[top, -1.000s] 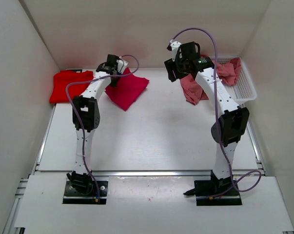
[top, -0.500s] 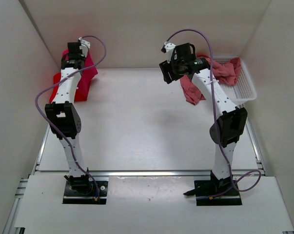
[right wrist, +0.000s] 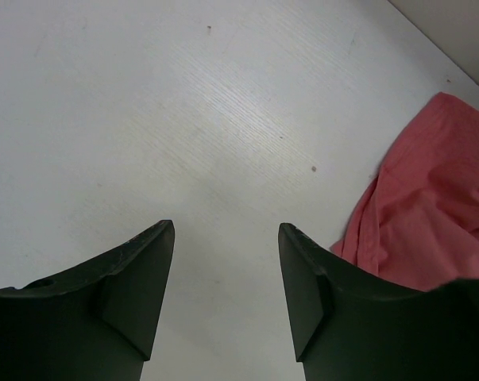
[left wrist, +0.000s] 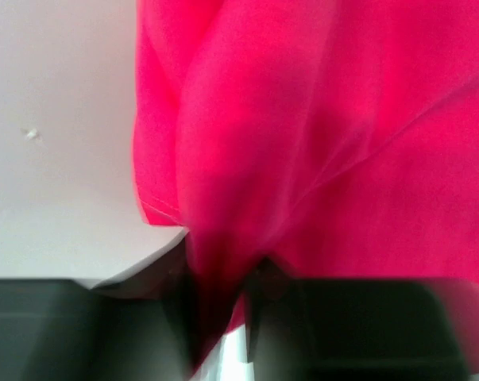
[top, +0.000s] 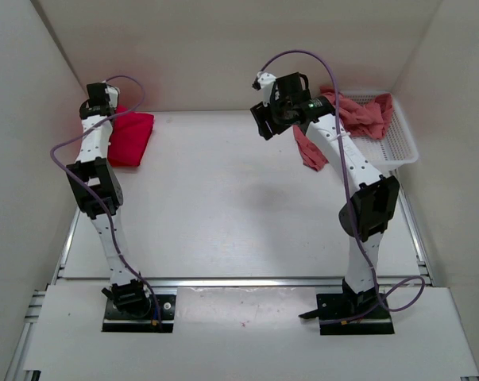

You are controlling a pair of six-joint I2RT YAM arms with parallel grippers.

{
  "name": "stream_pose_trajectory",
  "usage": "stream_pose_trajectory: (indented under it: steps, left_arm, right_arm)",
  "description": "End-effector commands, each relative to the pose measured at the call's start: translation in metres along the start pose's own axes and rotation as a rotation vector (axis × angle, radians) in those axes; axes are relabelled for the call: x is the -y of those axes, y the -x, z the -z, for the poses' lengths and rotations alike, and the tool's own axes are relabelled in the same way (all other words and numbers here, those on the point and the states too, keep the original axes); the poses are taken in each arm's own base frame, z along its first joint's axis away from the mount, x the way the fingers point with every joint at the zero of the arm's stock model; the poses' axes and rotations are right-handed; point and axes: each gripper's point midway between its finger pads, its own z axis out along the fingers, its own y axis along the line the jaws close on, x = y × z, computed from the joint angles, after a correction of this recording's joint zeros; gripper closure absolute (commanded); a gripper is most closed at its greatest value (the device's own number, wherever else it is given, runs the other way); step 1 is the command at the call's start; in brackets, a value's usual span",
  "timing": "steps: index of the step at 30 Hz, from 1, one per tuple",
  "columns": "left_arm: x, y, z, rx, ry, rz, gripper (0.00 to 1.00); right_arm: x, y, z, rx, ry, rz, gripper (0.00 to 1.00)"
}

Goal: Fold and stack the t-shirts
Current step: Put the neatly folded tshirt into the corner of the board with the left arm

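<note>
The crimson-magenta t-shirt point(top: 133, 135) lies folded at the table's far left, over the spot of the bright red t-shirt, which is hidden beneath it. My left gripper point(top: 102, 107) is at its back left edge. In the left wrist view the left gripper point(left wrist: 223, 298) is shut on a fold of this crimson shirt point(left wrist: 318, 143). The dusty salmon t-shirt point(top: 358, 117) hangs crumpled out of the basket onto the table. My right gripper point(top: 262, 125) hovers open and empty just left of it. In the right wrist view the right gripper point(right wrist: 225, 230) is over bare table, with the salmon shirt point(right wrist: 430, 214) at the right.
A white mesh basket point(top: 402, 144) stands at the back right against the wall. White walls close in the left, back and right. A metal rail point(top: 239, 280) crosses the near edge in front of the arm bases.
My left arm has swung from the back middle to the far left, carrying the crimson shirt onto the red shirt. My right gripper has drifted a little left, still open.
</note>
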Motion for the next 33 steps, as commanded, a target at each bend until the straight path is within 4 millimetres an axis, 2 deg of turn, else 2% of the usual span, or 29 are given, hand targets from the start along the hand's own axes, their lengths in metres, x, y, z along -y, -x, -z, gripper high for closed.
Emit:
stream_pose_trajectory:
  steps: [1, 2, 4, 6, 8, 11, 12, 14, 15, 16, 17, 18, 19, 21, 23, 24, 25, 26, 27, 28, 29, 30, 31, 33]
  left_arm:
    - [-0.028, 0.016, 0.004, -0.002, 0.083, 0.056, 0.60]
    - [-0.037, 0.016, 0.006, -0.011, 0.094, 0.075, 0.51]
    - [-0.042, 0.008, 0.001, -0.037, 0.122, 0.091, 0.21]
    - [-0.056, 0.003, 0.004, -0.051, 0.165, 0.102, 0.01]
    - [-0.075, -0.004, 0.007, -0.061, 0.215, 0.116, 0.01]
    - [-0.090, -0.006, 0.017, -0.057, 0.239, 0.122, 0.02]
    - [-0.088, -0.017, 0.012, -0.086, 0.233, 0.107, 0.01]
    - [-0.090, -0.014, 0.020, -0.075, 0.235, 0.095, 0.01]
    - [-0.082, -0.014, 0.020, -0.077, 0.222, 0.085, 0.02]
    - [-0.085, -0.008, 0.029, -0.052, 0.224, 0.089, 0.01]
    - [-0.079, -0.001, 0.035, -0.022, 0.219, 0.090, 0.01]
    - [-0.079, 0.003, 0.038, 0.010, 0.215, 0.095, 0.01]
    - [-0.065, 0.003, 0.037, 0.013, 0.199, 0.071, 0.01]
    - [-0.063, 0.022, 0.043, 0.087, 0.216, 0.079, 0.03]
    - [-0.052, 0.030, 0.033, 0.106, 0.210, 0.084, 0.06]
    - [-0.050, 0.032, 0.024, 0.110, 0.217, 0.089, 0.08]
    - [-0.056, 0.041, 0.024, 0.127, 0.239, 0.107, 0.09]
    - [-0.056, 0.045, 0.011, 0.137, 0.252, 0.120, 0.10]
    - [-0.047, 0.037, -0.008, 0.102, 0.260, 0.104, 0.10]
    - [-0.059, 0.045, -0.007, 0.113, 0.295, 0.122, 0.09]
    - [-0.065, 0.049, -0.018, 0.122, 0.322, 0.133, 0.07]
    - [-0.050, 0.042, -0.036, 0.095, 0.314, 0.120, 0.06]
    - [-0.054, 0.052, -0.034, 0.117, 0.334, 0.137, 0.05]
    - [-0.045, 0.049, -0.050, 0.121, 0.349, 0.132, 0.02]
  right_arm:
    - [-0.014, 0.031, 0.033, 0.100, -0.008, 0.075, 0.45]
    - [-0.015, 0.030, 0.035, 0.100, -0.003, 0.078, 0.44]
    - [-0.019, 0.030, 0.037, 0.101, -0.001, 0.087, 0.45]
    - [-0.026, 0.030, 0.040, 0.106, 0.015, 0.093, 0.45]
    - [-0.029, 0.027, 0.042, 0.095, 0.020, 0.102, 0.45]
    - [-0.035, 0.030, 0.043, 0.106, 0.039, 0.109, 0.45]
    - [-0.037, 0.031, 0.043, 0.110, 0.046, 0.114, 0.45]
    - [-0.041, 0.033, 0.042, 0.111, 0.054, 0.118, 0.45]
    - [-0.042, 0.029, 0.039, 0.102, 0.060, 0.116, 0.45]
    - [-0.045, 0.031, 0.041, 0.107, 0.062, 0.120, 0.45]
    - [-0.046, 0.033, 0.041, 0.112, 0.064, 0.126, 0.45]
    - [-0.045, 0.032, 0.042, 0.112, 0.064, 0.123, 0.45]
    - [-0.047, 0.031, 0.042, 0.109, 0.070, 0.127, 0.45]
    - [-0.047, 0.028, 0.045, 0.105, 0.071, 0.124, 0.46]
    - [-0.053, 0.023, 0.047, 0.094, 0.086, 0.132, 0.46]
    - [-0.048, 0.017, 0.044, 0.078, 0.074, 0.125, 0.47]
    - [-0.051, 0.012, 0.048, 0.068, 0.082, 0.131, 0.47]
    - [-0.051, 0.014, 0.053, 0.082, 0.082, 0.141, 0.47]
    - [-0.050, 0.007, 0.049, 0.064, 0.081, 0.140, 0.47]
    - [-0.053, 0.004, 0.055, 0.062, 0.093, 0.141, 0.47]
    - [-0.050, 0.002, 0.055, 0.061, 0.096, 0.139, 0.46]
    - [-0.050, 0.001, 0.059, 0.062, 0.100, 0.141, 0.47]
    - [-0.051, -0.001, 0.061, 0.056, 0.102, 0.147, 0.47]
    - [-0.047, 0.001, 0.064, 0.046, 0.074, 0.165, 0.48]
